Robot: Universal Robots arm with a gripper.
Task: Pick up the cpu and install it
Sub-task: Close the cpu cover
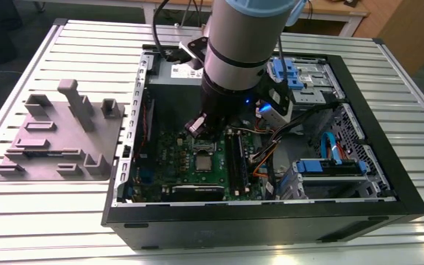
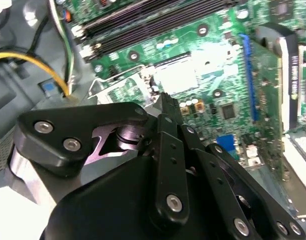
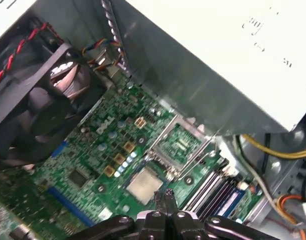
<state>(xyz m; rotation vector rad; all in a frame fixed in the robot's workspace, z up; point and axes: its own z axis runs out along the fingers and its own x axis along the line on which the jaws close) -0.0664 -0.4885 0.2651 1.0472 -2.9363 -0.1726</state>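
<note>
End effector (image 3: 165,196): closed tight with nothing seen in its grip, hanging low over the motherboard (image 3: 93,150), just beside one edge of the cpu.
Cpu (image 3: 143,184): silvery square lying flat on the green board, next to the flipped-open socket frame (image 3: 179,146) and apart from the closed tips. It looks set into the socket; whether it is fully seated I cannot tell.
Step in hand: judged to be the seating of the chip. Doing it well likely means a straight vertical approach, contact on the metal top alone and no sideways drag, as socket contacts bend easily and the open frame stands close.
Memory slots (image 3: 213,187): long dark rows just past the socket.
Computer case (image 1: 271,218): open on top, holding the motherboard, a black fan (image 3: 38,100), a pale metal power supply box (image 3: 218,60), blue-clipped drive bays (image 1: 328,167) and loose yellow and orange cables.
Bench (image 1: 42,221): slatted metal, carrying the case and, on the exterior view's left, a grey fixture plate (image 1: 112,138) with upright blocks, well apart from the cpu.
</note>
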